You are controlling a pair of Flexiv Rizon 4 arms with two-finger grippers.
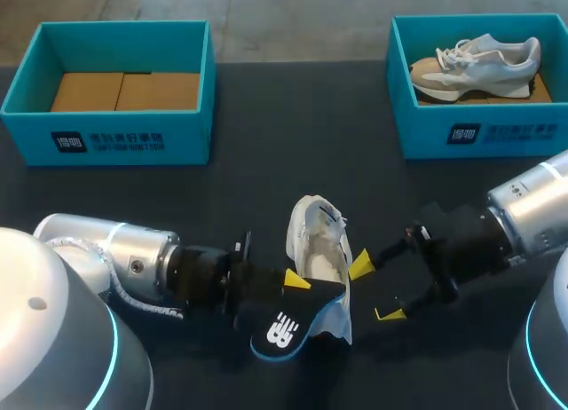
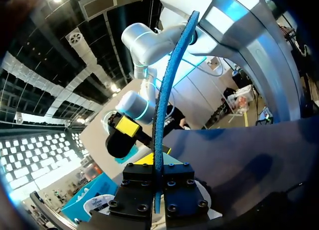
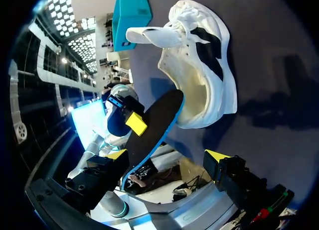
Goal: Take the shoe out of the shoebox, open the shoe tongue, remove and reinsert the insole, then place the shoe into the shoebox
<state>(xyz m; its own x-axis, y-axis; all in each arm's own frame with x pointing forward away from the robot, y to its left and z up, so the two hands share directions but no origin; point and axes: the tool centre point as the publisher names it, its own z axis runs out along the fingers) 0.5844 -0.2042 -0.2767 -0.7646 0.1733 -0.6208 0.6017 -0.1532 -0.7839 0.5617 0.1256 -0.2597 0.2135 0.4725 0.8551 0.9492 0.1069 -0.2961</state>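
A white shoe lies on the dark table at the middle, its tongue pulled back and its opening bare; the right wrist view shows the shoe ahead of its gripper. My left gripper is shut on a black insole with a blue edge, held just beside the shoe's heel. The left wrist view shows the insole edge-on, clamped between its fingers. My right gripper stands open just right of the shoe. In its own view the right gripper has the insole ahead of its spread fingers, not between them.
A teal shoebox with a cardboard insert stands at the back left. Another teal shoebox at the back right holds a grey and white sneaker. Bare dark table lies between the boxes and the shoe.
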